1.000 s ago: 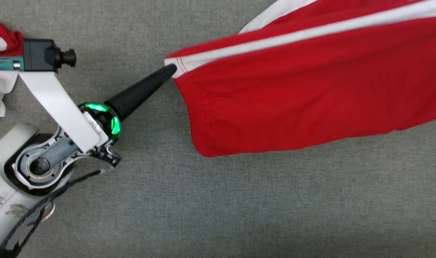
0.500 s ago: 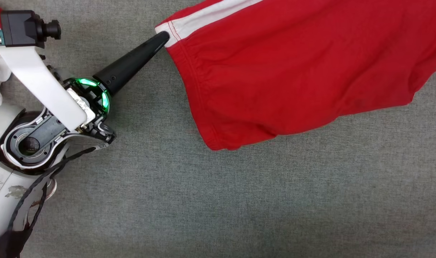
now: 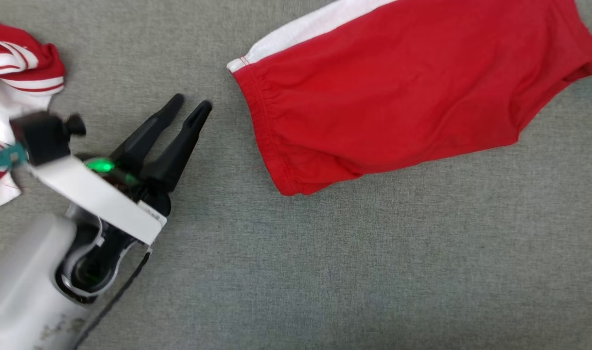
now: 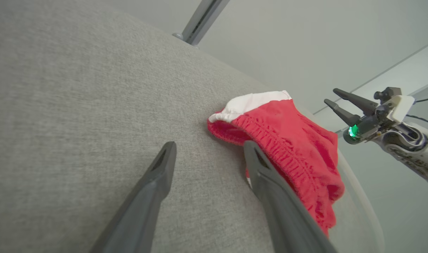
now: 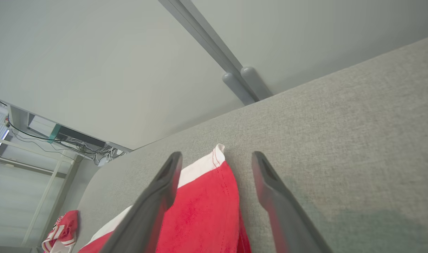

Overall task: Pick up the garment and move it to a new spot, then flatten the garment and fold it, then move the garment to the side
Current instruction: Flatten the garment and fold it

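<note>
Left gripper (image 3: 191,103): fingers spread wide with nothing between them, and the tips are clear of the cloth.
Right gripper (image 5: 216,158): fingers also spread, pinching nothing. A white-striped corner lies between them, below the tips. I cannot tell whether they brush it.
Garment (image 3: 388,92): red with a white stripe, lying loose on the grey table (image 3: 325,272). It sits ahead of my left tips and off to their right, apart from them. Its gathered band is the edge nearest those tips.
Striped cloth (image 3: 24,68): a red-and-white heap to the left of my left jaws, back by the wrist and well apart from the garment.
Step in hand: as I judge it, the garment lies at its spot, free of both jaws, so flattening comes next. It is already folded in half, one leg over the other.
How to do it well: I should take the two ends of the gathered band, one per jaw, pinching only the edge. I then draw them apart until the puckers go, keeping low so the cloth slides rather than lifts, and smooth toward the bunched far end.
Watch for: catching the layers unevenly, which I expect would twist the band, or dragging the whole piece instead of stretching it.
</note>
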Controlling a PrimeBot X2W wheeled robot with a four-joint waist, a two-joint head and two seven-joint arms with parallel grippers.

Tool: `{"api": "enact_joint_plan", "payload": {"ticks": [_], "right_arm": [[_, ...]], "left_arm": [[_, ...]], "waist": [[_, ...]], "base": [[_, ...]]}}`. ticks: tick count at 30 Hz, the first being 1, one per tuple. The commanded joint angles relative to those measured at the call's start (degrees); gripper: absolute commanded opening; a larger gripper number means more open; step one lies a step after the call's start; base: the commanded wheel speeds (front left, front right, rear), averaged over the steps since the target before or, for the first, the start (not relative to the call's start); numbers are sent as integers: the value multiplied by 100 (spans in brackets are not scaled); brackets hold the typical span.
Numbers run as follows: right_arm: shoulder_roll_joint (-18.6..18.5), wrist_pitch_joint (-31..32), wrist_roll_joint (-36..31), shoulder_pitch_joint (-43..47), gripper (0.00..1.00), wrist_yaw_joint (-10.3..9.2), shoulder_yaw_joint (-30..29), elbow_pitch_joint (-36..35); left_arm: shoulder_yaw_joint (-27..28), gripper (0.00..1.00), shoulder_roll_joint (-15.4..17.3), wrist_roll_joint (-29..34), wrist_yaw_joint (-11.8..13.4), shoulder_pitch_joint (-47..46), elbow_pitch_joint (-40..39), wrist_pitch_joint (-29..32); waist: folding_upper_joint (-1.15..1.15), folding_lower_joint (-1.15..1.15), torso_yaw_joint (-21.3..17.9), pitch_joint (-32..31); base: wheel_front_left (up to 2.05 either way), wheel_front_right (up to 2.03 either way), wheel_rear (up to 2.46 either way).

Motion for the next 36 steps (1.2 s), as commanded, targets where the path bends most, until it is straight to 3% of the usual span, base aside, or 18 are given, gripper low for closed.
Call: {"api": "enact_joint_plan", "payload": {"ticks": [1,5,9,12,18,25,28,29,36], "right_arm": [[-109,-184,-54,315,100,1,96,-130],[-205,-490,-172,873,100,1,434,-207],[-97,-534,-564,1043,100,1,908,283],[96,-485,-916,922,100,1,1211,963],[809,-260,-1263,728,100,1,1574,2230],[1458,117,-1454,868,100,1,1797,2860],[1528,112,-1520,926,13,1,1819,2985],[1524,85,-1527,947,0,1,1819,3012],[1219,-178,-1353,1121,0,-5,1631,3094]], "left_arm": [[-47,100,-39,516,63,251,290,-544],[-332,100,-279,1936,611,547,625,-1534],[-412,100,-706,2860,1223,806,617,-1721],[-262,100,-995,3406,1496,950,422,-1742],[-134,100,-1455,4187,1553,1326,92,-1742],[-66,100,-1746,4482,1359,1645,141,-1744],[9,100,-1792,4540,1285,1720,194,-1744],[35,100,-1800,4543,1274,1747,210,-1743],[128,100,-1782,4616,1171,1880,253,-1744]], "waist": [[0,0,49,-308],[0,0,197,-628],[0,0,442,-860],[0,0,645,-973],[0,0,959,-1129],[0,0,1083,-1326],[0,0,1090,-1412],[0,0,1081,-1440],[0,0,926,-1554]], "base": [[0,0,0],[0,0,0],[0,0,0],[0,0,0],[0,0,0],[0,0,0],[0,0,0],[0,0,0],[0,0,0]]}}
